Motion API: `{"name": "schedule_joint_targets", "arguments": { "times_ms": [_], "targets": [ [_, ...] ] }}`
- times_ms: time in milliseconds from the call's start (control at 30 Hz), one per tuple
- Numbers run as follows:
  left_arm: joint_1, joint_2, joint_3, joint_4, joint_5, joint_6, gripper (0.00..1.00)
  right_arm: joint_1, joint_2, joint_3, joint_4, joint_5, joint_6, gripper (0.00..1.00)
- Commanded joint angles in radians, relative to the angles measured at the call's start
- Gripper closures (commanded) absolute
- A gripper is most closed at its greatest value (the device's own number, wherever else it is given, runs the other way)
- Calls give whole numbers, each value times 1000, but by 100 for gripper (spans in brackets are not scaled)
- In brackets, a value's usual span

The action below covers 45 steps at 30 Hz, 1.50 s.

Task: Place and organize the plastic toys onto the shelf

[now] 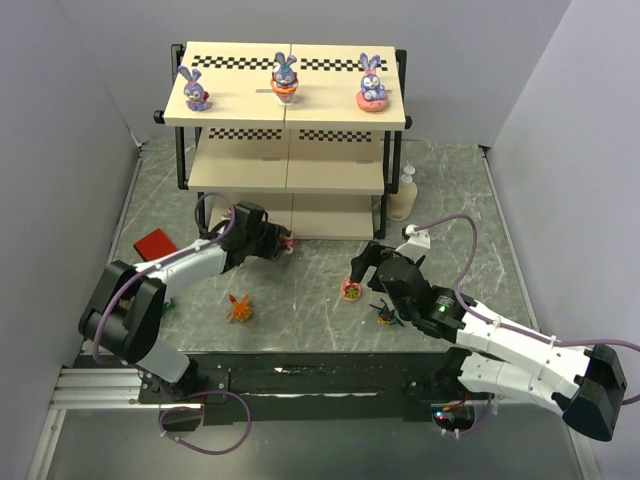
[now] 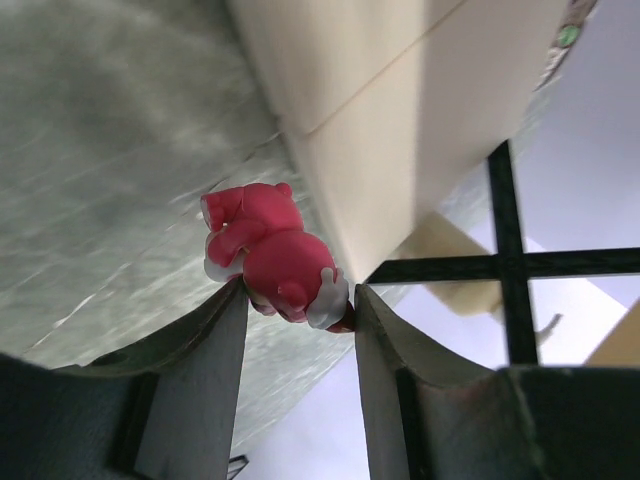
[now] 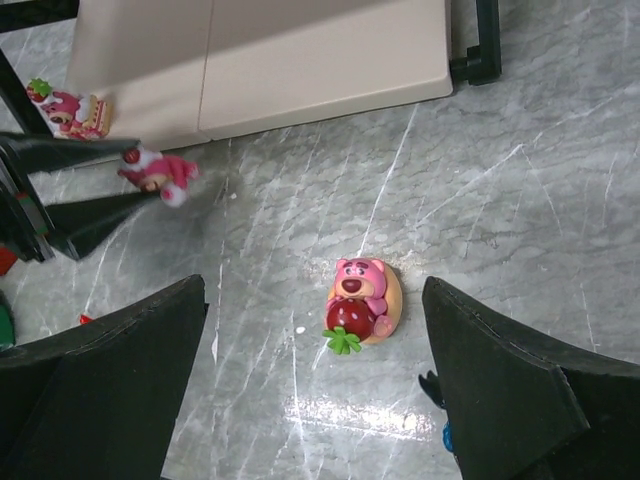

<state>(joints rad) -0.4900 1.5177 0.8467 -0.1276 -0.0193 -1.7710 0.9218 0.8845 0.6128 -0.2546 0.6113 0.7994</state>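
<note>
The left gripper is pinching a small red-pink plastic figurine beside the cream three-tier shelf (bottom board); the right gripper is hanging wide open over a pink bear figurine.

Purple bunnies, checker-striped cream shelf — red figure

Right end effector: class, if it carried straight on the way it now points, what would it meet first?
Probably the cream shelf, ahead of the open right end effector; depth is uncertain.
</note>
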Motion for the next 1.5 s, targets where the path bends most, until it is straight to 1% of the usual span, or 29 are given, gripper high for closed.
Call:
{"name": "schedule_joint_targets", "arguments": {
  "times_ms": [0,267,467,633,800,900,1133,1333,1467],
  "targets": [
    [27,39,77,8,31,44,69,-8,-16,-13,14,33,11,5],
    [56,128,166,20,74,96,70,-12,-22,-16,12,34,9,5],
    [56,164,212,14,70,97,70,-17,-28,-21,15,33,6,5],
    [56,176,206,48,68,88,69,-20,-28,-22,17,31,6,5],
    [59,179,163,150,71,71,68,-21,-30,-24,20,28,3,5],
    [59,176,143,178,58,64,67,-23,-29,-27,28,22,4,5],
    [59,180,126,201,38,53,64,-21,-19,-28,37,8,6,5],
    [56,177,95,247,22,39,66,-21,-21,-31,40,7,6,5],
    [45,164,89,247,-53,41,64,-21,-24,-36,44,7,6,5]
  ]
}}
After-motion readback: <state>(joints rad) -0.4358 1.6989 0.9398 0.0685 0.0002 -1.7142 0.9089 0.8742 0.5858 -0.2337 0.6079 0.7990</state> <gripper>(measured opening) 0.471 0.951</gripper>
